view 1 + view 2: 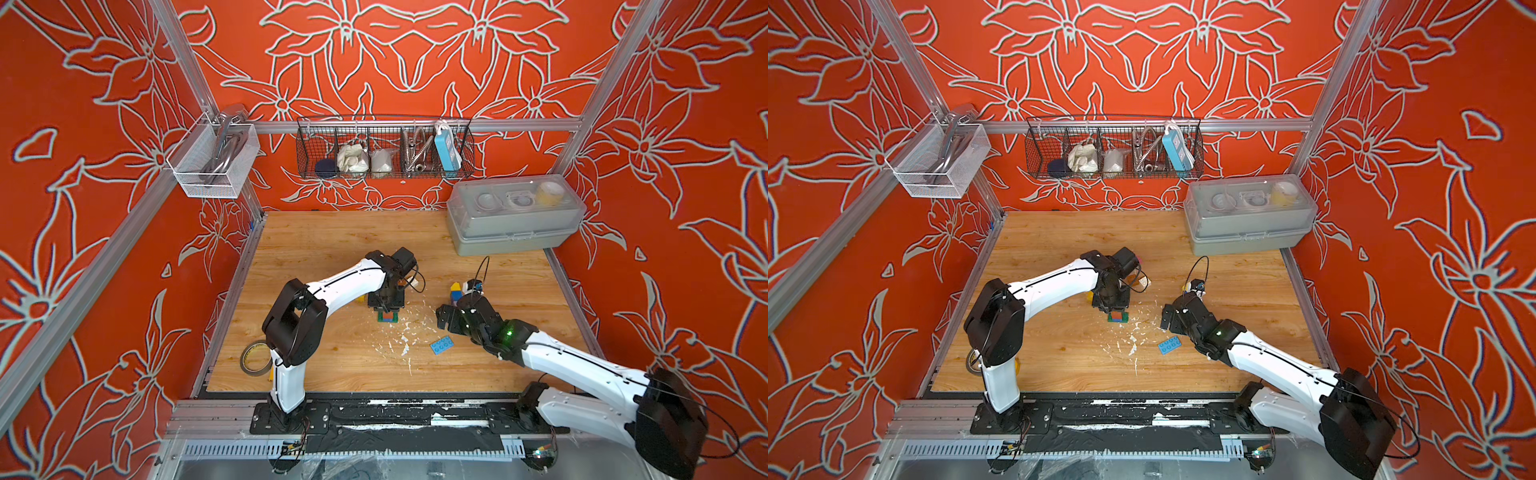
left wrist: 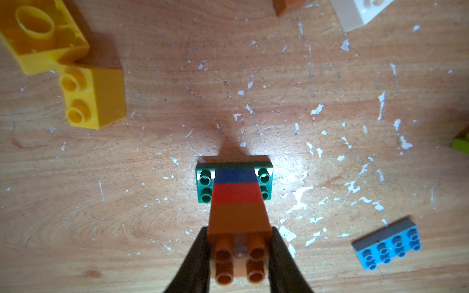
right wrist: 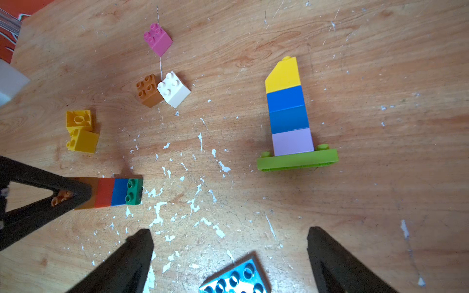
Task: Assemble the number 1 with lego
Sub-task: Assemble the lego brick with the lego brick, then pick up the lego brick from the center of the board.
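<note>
Left gripper [image 2: 238, 234] is yours to check first: its fingers [image 2: 195, 261] pinch the top brown brick [image 2: 239, 215] of the stack [image 1: 387, 316], one on each side. Stack order up from the table [image 2: 152, 126]: green plate [image 2: 204, 182], blue brick [image 2: 234, 175], red brick [image 2: 237, 192], then the gripped brown one, studs up. You find the stack mid-table in both top views, upright under the left wrist.

Right gripper [image 3: 228, 229] has its fingers spread wide and holds nothing. It hangs above the table, right of the stack and apart from it. Light blue plate [image 3: 236, 279] lies flat, studs up, just beside that gripper.

Tower [image 3: 288, 114] sits past the right gripper, well apart from the stack: lime plate [image 3: 297, 159], lilac brick [image 3: 291, 142], two blue bricks, yellow slope [image 3: 283, 76] at the far end. You can tell from these views that it lies on its side.

Loose pieces you can tick off: two yellow bricks [image 3: 82, 140] touching each other near the stack on its left; loose brown brick [image 3: 148, 91] and white brick [image 3: 173, 90] touching, farther back; pink brick [image 3: 157, 39] alone beyond them.
</note>
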Tool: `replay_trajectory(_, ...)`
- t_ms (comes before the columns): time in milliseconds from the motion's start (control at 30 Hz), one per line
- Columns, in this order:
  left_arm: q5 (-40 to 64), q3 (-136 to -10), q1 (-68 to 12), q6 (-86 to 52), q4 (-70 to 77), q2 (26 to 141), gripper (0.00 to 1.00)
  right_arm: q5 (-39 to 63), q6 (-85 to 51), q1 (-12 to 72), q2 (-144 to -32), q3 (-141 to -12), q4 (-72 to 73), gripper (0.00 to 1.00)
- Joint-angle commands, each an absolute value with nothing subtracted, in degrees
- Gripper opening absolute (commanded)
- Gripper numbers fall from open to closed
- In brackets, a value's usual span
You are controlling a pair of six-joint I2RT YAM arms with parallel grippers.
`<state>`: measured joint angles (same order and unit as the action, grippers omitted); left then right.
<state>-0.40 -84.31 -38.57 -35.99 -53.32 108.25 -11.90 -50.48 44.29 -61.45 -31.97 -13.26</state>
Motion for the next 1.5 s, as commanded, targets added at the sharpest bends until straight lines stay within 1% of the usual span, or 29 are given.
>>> replay_trajectory(0, -1.45, -84.29, -38.41, -35.75, -54.62, 109.88, 0.14, -12.57, -50.23, 44.12, -61.3, -31.5, -13.06, 1.0)
replay_trajectory(267, -1.05, -86.76, -38.41, -36.14, -56.37, 109.58, 0.38, -12.57, -50.21, 44.08, -61.17, -31.48, -13.16, 1.0)
replay_trajectory(433, -1.75, -88.76, -38.41, -36.15, -58.01, 109.17, 0.57, -12.57, -50.23, 44.09, -60.86, -31.38, -13.18, 1.0)
replay_trajectory(667, -2.91, -90.64, -38.41, -36.35, -60.02, 107.04, 0.78, -12.4, -50.21, 44.12, -60.76, -31.33, -13.1, 1.0)
replay_trajectory(700, -3.35, -91.03, -38.34, -36.33, -60.42, 106.46, 0.82, -12.39, -50.25, 44.04, -60.9, -31.29, -13.08, 1.0)
replay_trajectory(800, -4.12, -91.77, -37.94, -35.95, -61.33, 104.5, 0.98, -12.3, -50.24, 44.05, -60.99, -31.3, -12.95, 1.0)
replay_trajectory(967, -3.32, -90.6, -34.52, -33.4, -60.9, 101.43, 0.99, -12.15, -50.27, 44.08, -61.21, -31.44, -12.82, 1.0)
replay_trajectory(1133, 1.41, -85.27, -27.28, -29.04, -55.8, 97.98, 0.99, -12.08, -50.06, 44.05, -61.45, -31.21, -12.33, 1.0)
replay_trajectory(1200, 4.26, -83.05, -24.12, -27.34, -53.57, 97.91, 0.93, -12.25, -49.86, 44.1, -62.07, -31.2, -12.05, 1.0)
replay_trajectory(1300, 9.16, -81.07, -20.21, -25.14, -50.67, 99.61, 0.81, -12.48, -49.58, 44.08, -63.79, -31.62, -11.81, 1.0)
replay_trajectory(1400, 12.86, -80.99, -18.19, -22.96, -48.6, 102.63, 0.7, -12.39, -49.02, 44.12, -65.49, -33.11, -12.76, 1.0)
replay_trajectory(1467, 14.68, -81.5, -17.58, -21.62, -47.87, 104.76, 0.69, -12.39, -48.97, 44.07, -66.21, -33.31, -12.8, 1.0)
